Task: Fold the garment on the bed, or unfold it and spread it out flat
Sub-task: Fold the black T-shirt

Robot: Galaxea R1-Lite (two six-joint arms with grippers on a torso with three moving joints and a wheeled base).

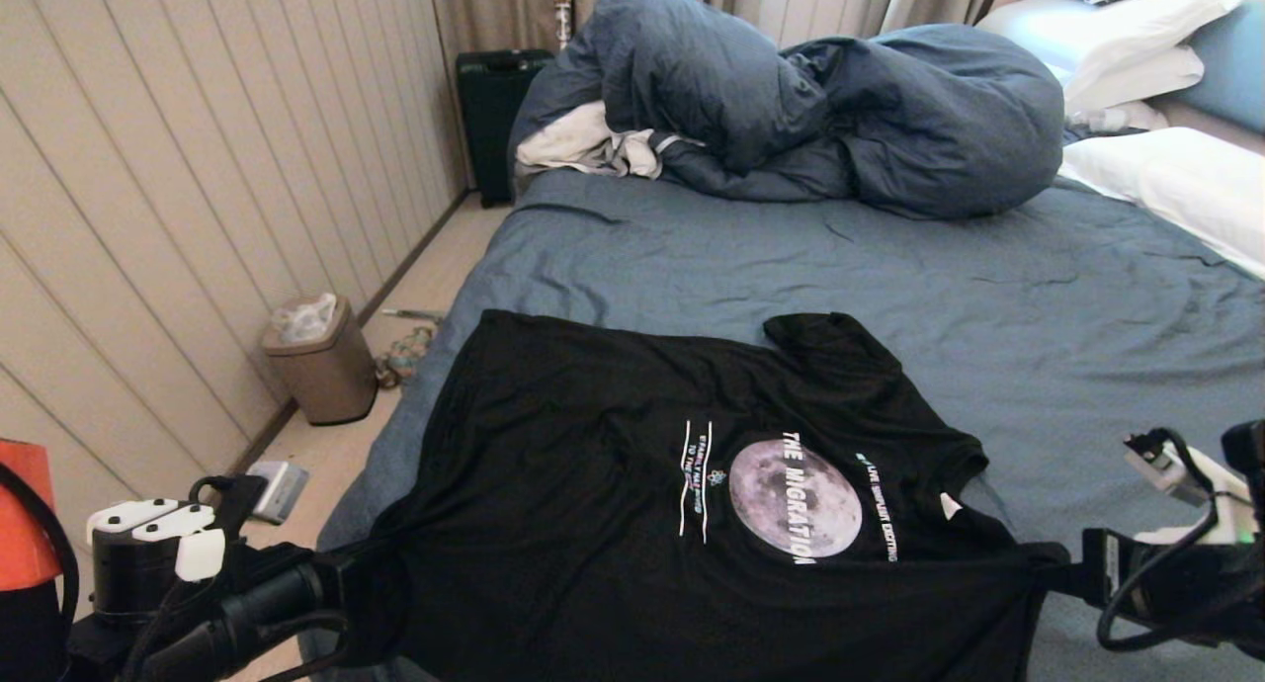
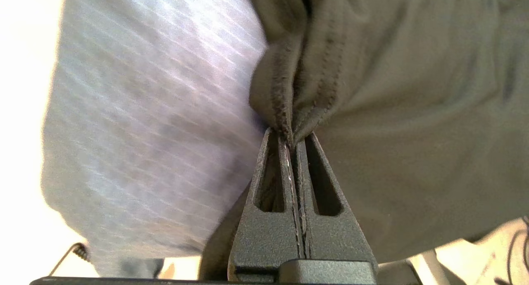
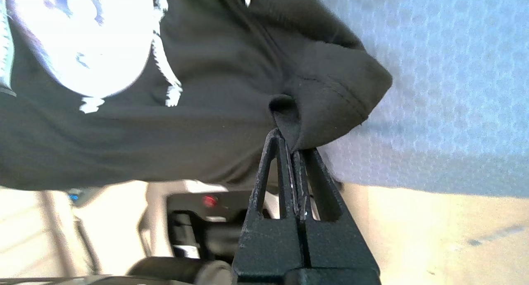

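Grippers clamp opposite near corners of the garment (image 1: 632, 465) — left gripper (image 2: 291, 138) on the hem, right gripper (image 3: 291, 146) at a sleeve. Stretched between them near the bed (image 1: 889, 267) edge — likely for spreading flat.

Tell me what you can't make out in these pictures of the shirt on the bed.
- Near edge of the garment: head view, cut off by the bottom edge.
- Far sleeve: head view, folded over on itself, its underside hidden.
- Small lettering beside the moon print: head view, too small to read.
- Left hand and right hand: shut on fabric in the wrist views; in the head view the cloth hides their tips.
- Under the duvet: hidden by its bulk.
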